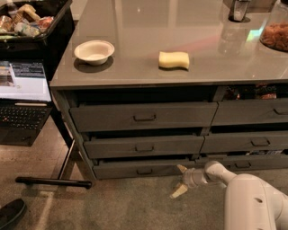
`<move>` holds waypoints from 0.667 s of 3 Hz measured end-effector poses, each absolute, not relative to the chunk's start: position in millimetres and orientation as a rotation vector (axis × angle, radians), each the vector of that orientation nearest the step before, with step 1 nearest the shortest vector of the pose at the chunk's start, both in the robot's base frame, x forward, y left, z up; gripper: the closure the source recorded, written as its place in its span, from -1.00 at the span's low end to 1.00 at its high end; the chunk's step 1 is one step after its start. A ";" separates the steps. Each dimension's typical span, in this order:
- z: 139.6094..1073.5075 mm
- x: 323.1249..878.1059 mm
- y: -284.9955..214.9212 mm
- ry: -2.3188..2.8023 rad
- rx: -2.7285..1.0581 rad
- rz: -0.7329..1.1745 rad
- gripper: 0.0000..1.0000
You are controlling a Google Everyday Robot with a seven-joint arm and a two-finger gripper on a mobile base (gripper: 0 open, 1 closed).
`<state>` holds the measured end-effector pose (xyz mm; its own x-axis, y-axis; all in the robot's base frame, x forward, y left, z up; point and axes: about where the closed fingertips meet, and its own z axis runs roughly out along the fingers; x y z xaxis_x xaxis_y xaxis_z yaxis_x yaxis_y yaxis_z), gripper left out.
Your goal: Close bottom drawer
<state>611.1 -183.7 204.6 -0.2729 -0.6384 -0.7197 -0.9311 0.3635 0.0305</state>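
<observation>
Now | gripper (180,180) spread, holding nothing | bottom drawer (135,169) just beside, upper fingertip near its front

So the counter (135,27) has a bowl (94,51) toward its left side and a sponge (173,59) to the right of that, about mid-counter. A jar (275,31) sits at the far right edge, with a cup-like thing (238,10) behind it and a bit to the left. Under the top there's a left stack of three drawers, with the bottom drawer (135,170) lowest, just above the floor, and another stack to its right. The gripper (176,181) is down near the floor, right in front of the bottom drawer's right end, fingers spread. Its arm (252,202) comes in from the lower right. Left of the cabinet there's a laptop (22,90) with a bin of snacks (27,20) behind it, and a shoe (11,213) on the floor in the near-left corner.
</observation>
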 end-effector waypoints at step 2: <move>195.4 596.9 -191.7 2.035 -1.337 0.615 -1.00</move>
<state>596.9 -191.7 195.4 -0.2955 -0.6355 -0.7133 -0.9242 0.3791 0.0451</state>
